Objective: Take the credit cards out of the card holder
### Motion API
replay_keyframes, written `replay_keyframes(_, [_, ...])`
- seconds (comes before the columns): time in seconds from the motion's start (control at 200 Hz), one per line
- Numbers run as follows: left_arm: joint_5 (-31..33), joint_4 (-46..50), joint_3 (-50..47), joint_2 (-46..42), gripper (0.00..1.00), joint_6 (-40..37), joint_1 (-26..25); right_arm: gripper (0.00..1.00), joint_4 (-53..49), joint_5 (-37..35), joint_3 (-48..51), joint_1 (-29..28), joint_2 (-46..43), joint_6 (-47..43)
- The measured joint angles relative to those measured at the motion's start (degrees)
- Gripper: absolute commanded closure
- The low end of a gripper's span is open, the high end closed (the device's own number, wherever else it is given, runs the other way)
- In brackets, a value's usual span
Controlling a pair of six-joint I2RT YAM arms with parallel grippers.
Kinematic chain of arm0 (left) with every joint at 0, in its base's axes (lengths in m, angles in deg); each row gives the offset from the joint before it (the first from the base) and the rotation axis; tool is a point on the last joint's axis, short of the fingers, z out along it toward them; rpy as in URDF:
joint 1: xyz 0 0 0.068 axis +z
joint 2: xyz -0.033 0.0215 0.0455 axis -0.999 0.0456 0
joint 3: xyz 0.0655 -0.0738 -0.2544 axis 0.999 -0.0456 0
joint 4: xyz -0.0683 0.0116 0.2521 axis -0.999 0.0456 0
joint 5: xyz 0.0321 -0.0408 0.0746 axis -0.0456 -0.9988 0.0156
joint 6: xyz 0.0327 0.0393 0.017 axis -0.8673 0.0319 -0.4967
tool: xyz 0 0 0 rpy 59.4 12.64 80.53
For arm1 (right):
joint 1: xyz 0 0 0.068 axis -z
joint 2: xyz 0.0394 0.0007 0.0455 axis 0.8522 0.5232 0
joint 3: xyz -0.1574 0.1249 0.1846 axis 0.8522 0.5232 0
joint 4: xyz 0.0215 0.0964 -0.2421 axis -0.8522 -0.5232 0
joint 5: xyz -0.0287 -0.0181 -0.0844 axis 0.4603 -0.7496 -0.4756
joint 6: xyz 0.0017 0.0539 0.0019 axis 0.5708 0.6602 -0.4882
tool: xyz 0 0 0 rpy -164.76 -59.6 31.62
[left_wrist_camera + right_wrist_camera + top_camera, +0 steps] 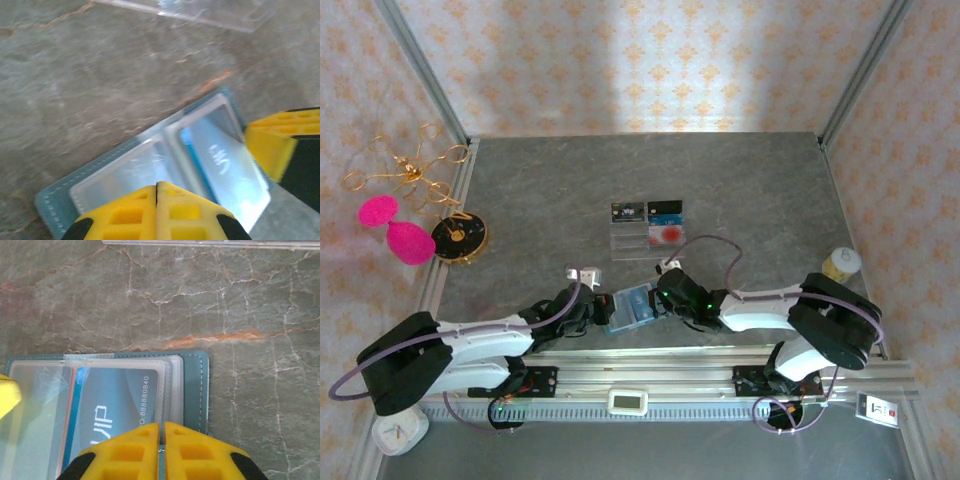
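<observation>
The holder (628, 308) lies open on the counter (530, 190), close to the 6 o'clock edge, between the two pincers. The left pincer (592, 312) is at its 9 o'clock side and the right pincer (665, 295) at its 3 o'clock side. At 12 o'clock from the holder, well apart, lies a clear tray (630, 247) with some cards (628, 211) in it.

The left pincer is pressed together. In its wrist view it sits over the near border of the holder's left half. I judge that it has nothing between its fingers, but I cannot tell if it presses on the cover or is just above it.

The right pincer is also pressed together, with only a thin slit between its fingers (125, 452). This slit meets the outer edge of the clear pocket (170, 390) on the right half. Inside the pocket is a blue card (112, 407) with "VIP" and a number printed on it. The right pincer does not grip the card yet.

The step in hand, as I judge it, is to bring both arms into place at the holder for the grasp on this card. The move after the grasp calls for a slow, flat pull toward 3 o'clock, out of the open side of the pocket, with the left pincer firm on the cover. If the whole holder slides along, the grip is probably on the film. Then the right pincer must spread and catch the card edge alone.
</observation>
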Motion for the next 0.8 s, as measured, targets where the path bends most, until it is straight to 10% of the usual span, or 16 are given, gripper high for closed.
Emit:
replay_keyframes(0.345, [-1.53,-4.70,8.70,14.25,1.00,-5.62,3.65,0.90,2.40,-3.96,4.07,-4.92,-2.43,5.62])
replay_keyframes(0.801, [-7.32,-0.92,7.04,-0.28,1.00,-6.67,4.44,0.92,-0.90,-1.95,3.63,-4.33,-7.91,5.60])
